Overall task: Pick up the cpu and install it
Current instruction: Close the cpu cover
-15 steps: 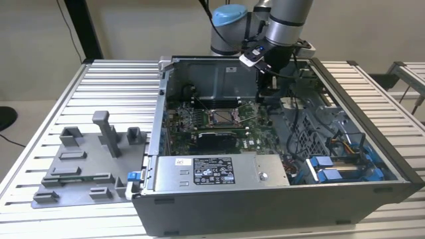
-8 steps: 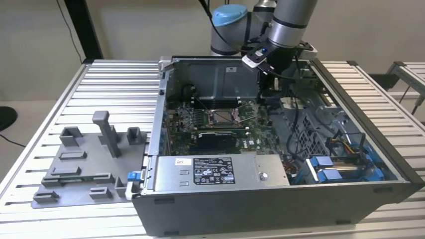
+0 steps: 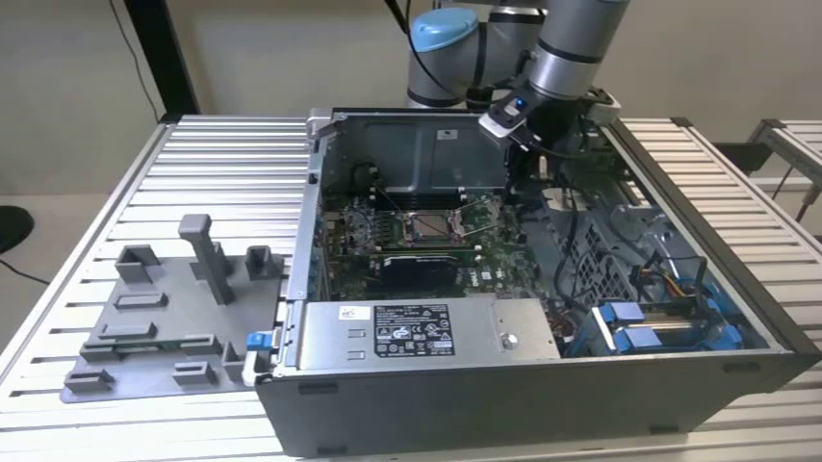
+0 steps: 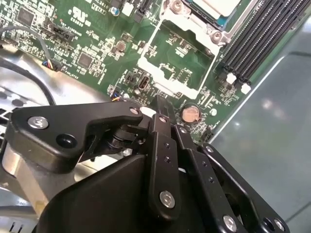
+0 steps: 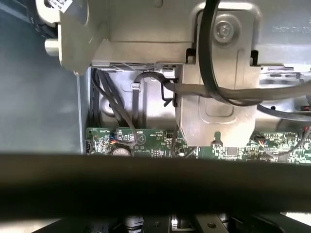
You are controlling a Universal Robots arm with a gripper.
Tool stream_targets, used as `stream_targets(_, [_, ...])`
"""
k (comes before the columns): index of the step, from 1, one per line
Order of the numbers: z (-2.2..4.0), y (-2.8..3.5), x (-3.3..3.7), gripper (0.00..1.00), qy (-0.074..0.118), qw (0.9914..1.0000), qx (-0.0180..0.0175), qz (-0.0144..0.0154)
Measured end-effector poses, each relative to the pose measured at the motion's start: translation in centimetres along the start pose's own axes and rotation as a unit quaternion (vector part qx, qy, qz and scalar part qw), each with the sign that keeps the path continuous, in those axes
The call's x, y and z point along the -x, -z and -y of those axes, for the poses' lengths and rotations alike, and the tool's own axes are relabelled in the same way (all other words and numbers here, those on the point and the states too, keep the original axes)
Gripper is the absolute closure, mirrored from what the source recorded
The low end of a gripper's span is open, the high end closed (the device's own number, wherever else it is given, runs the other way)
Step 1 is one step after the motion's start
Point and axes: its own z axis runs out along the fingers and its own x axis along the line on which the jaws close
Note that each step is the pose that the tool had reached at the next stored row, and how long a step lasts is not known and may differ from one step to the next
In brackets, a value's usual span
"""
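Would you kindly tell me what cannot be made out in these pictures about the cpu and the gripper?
Exterior view: the dark square metal-framed socket is too small to show fine detail of the cpu that sits in it.
Second wrist view: a pale silver-grey plate is cut off by the picture's edge; the black gripper covers the green motherboard beneath.
First wrist view: a dark blurred band hides the board's lower part.

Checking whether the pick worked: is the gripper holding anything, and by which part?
Nothing seems held: the gripper hangs bare-tipped above the motherboard, while a pale chip, likely the cpu, sits in the socket.
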Motion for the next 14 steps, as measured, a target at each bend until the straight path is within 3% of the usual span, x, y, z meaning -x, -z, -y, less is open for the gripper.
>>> stream_targets(8, [-0.44,-0.39,0.00,1.00,0.009,0.99991,-0.0069,-0.0074])
stream_targets(14, [-0.70,-0.90,0.11,1.00,0.017,0.99975,-0.0115,-0.0088])
